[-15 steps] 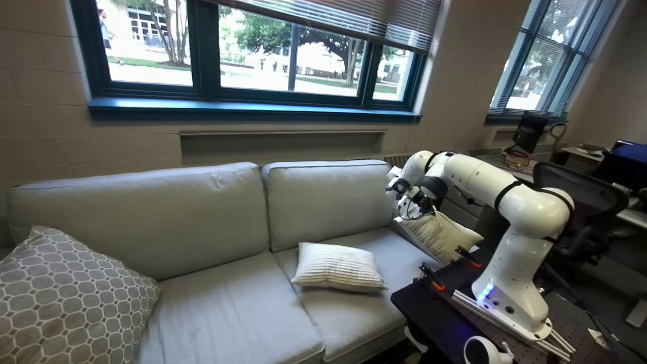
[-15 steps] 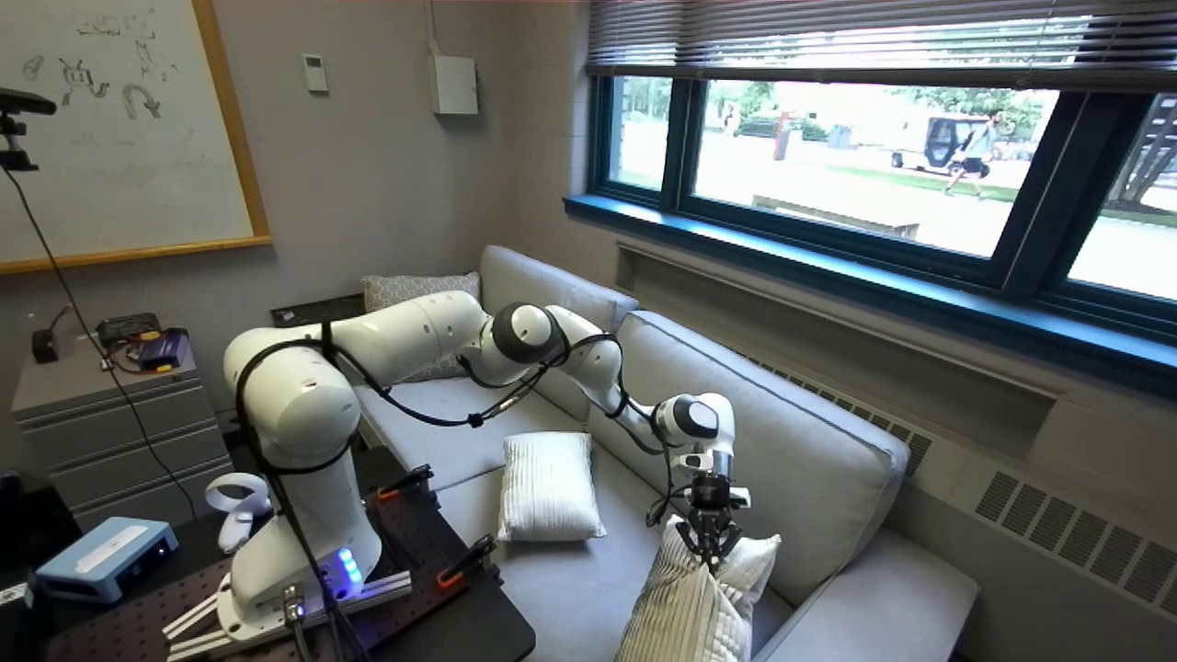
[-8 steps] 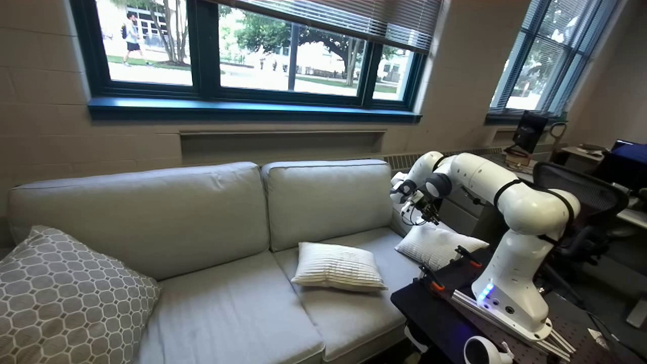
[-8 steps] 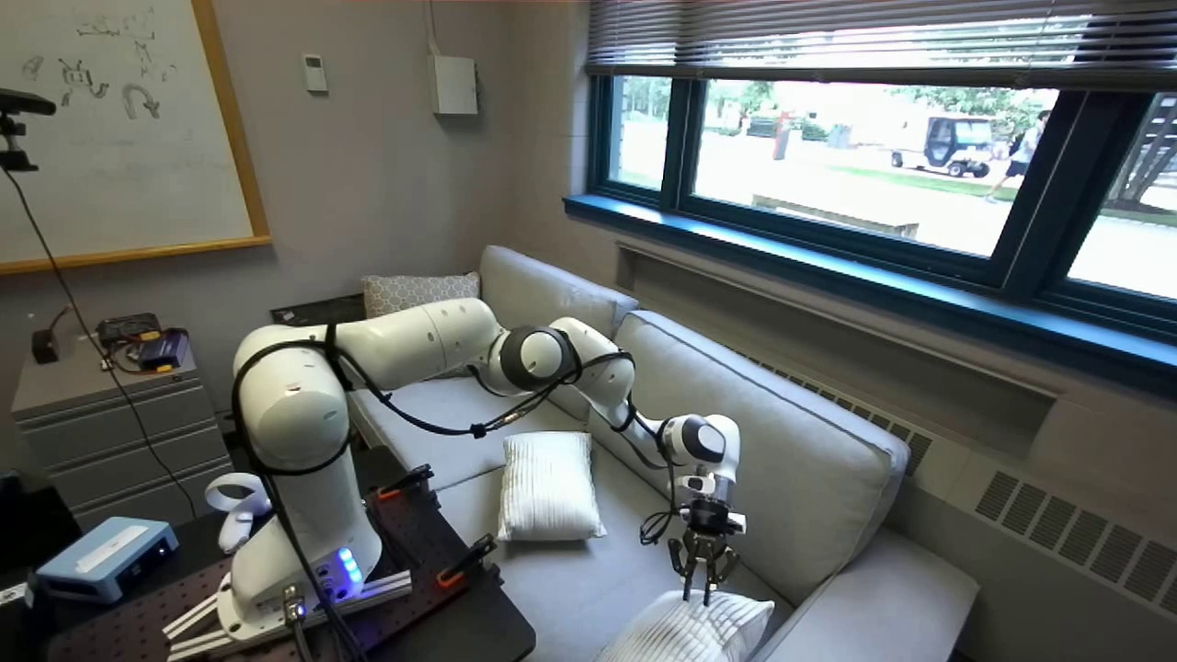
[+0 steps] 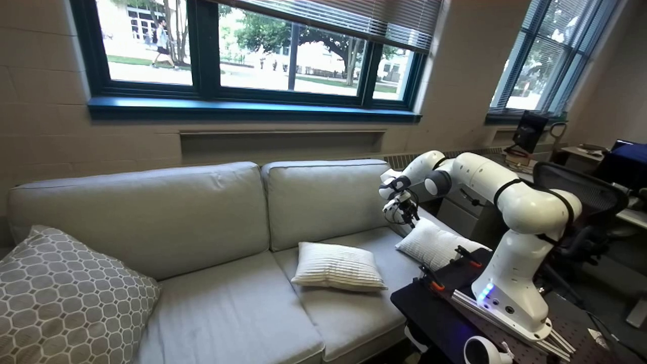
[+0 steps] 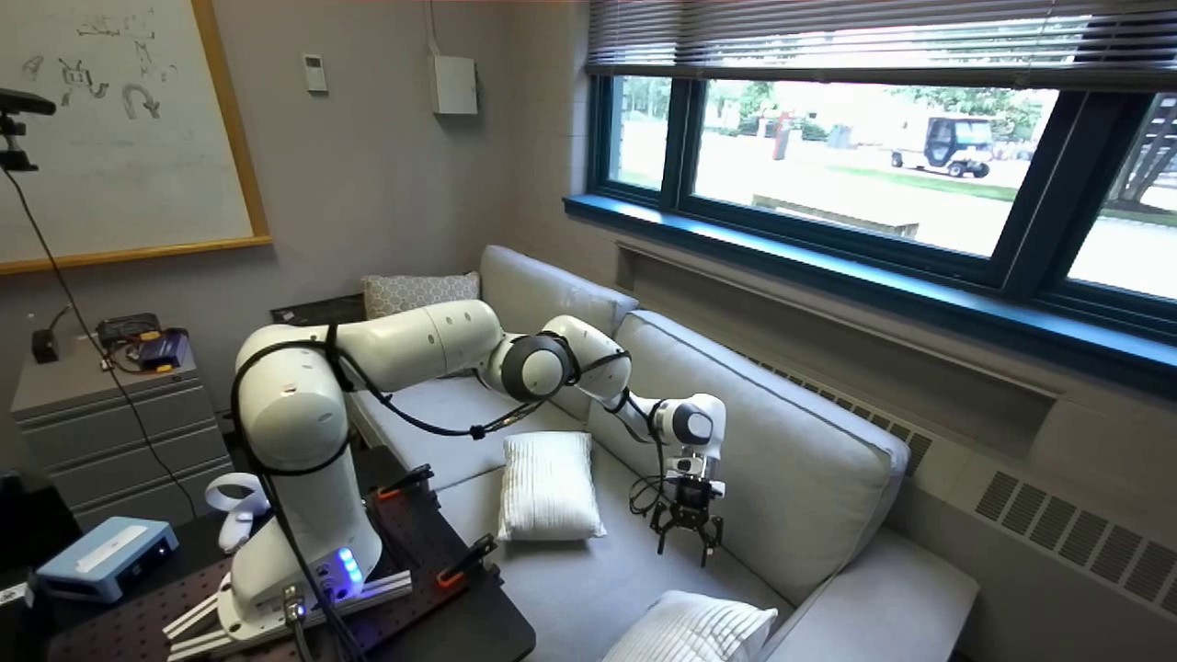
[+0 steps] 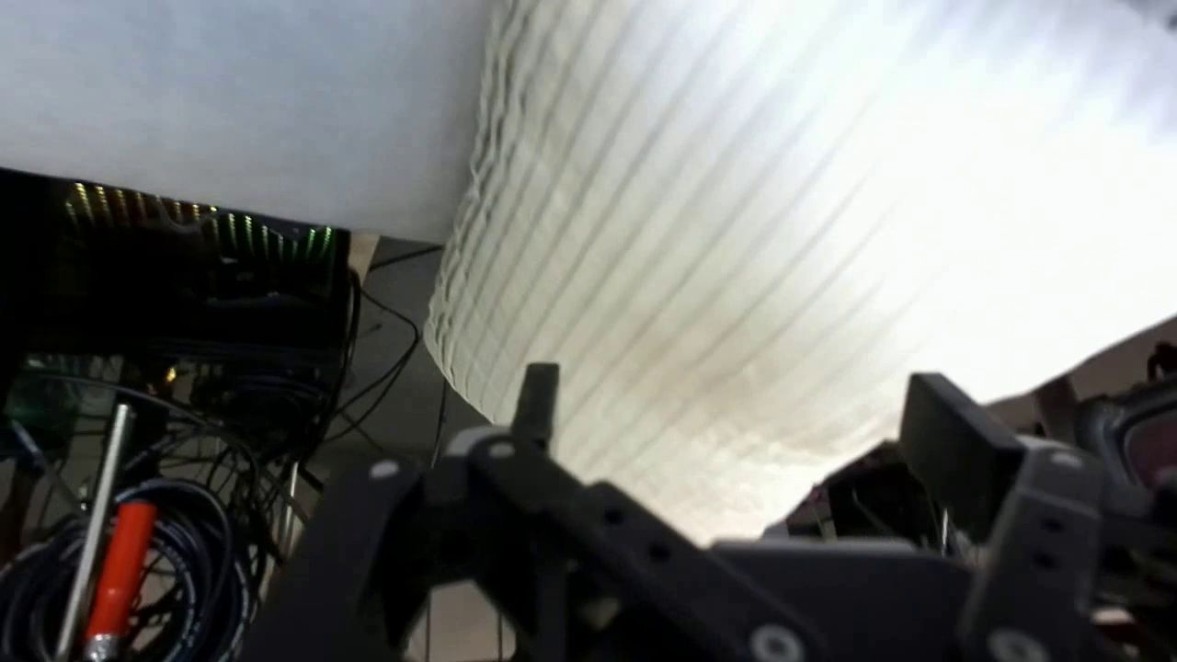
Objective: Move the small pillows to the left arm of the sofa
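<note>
Fingers [image 7: 956, 450] are spread wide on the gripper [image 6: 683, 554], tips aimed down over the seat of the sofa [image 6: 561, 598], not far from the backrest [image 6: 782, 460]. In the wrist view a ribbed white pillow [image 7: 662, 276] fills most of the space past them, kinda blown out on one side. In an exterior view there's a strip of seat visible between the tips and that pillow, so they're near it but apart. The pillow itself is on the seat just beside the sofa arm [image 6: 892, 588]; whether it actually leans on that arm, I can't tell, and the frame crops its lower part in that view.

The other small pillow [image 5: 338, 267], also white and ribbed, lies on the seat close to the middle seam, well apart from the gripper. Then there's a bigger gray patterned pillow [image 5: 76, 298] tilted up at the opposite end, showing in both exterior views.

Further out, the white robot arm [image 6: 395, 345] reaches over from a black table [image 6: 501, 630] with a couple of black-and-orange clamps [image 6: 467, 563] on its edge, blue lights [image 6: 349, 564] glowing at the base. A white controller [image 6: 235, 531] sits by the base too, near a blue box [image 6: 108, 556]. Behind the sofa there's a window [image 5: 258, 76] with the blind [image 5: 354, 20] partway down, and a person [image 5: 162, 43] outside mid-stride.
</note>
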### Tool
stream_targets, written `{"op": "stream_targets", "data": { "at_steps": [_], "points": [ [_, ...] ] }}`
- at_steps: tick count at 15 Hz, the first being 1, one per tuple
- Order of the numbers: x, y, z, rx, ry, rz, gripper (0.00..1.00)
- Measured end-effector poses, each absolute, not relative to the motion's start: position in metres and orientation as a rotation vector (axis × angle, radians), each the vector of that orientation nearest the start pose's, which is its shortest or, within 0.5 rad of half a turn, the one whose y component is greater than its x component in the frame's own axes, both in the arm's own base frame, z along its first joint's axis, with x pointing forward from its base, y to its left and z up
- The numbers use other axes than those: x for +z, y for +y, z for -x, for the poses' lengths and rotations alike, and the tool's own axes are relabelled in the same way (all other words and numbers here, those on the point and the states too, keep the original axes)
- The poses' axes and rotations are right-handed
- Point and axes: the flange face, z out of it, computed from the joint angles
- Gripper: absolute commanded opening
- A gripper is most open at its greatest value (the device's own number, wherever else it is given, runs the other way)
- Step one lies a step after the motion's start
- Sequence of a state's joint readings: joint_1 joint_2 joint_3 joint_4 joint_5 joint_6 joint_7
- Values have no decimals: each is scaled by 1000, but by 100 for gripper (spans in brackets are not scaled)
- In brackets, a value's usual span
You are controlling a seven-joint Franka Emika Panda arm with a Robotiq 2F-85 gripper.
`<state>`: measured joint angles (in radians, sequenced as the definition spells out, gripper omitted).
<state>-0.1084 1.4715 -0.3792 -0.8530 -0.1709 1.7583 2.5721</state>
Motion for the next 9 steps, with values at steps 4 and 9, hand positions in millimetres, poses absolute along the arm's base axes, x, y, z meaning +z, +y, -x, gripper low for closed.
{"op": "stream_targets", "data": {
  "at_steps": [4,9],
  "points": [
    [-22,-180,-688,298,-2492,-677,100],
    [-28,-112,-710,265,-2620,-1010,100]
  ]
}}
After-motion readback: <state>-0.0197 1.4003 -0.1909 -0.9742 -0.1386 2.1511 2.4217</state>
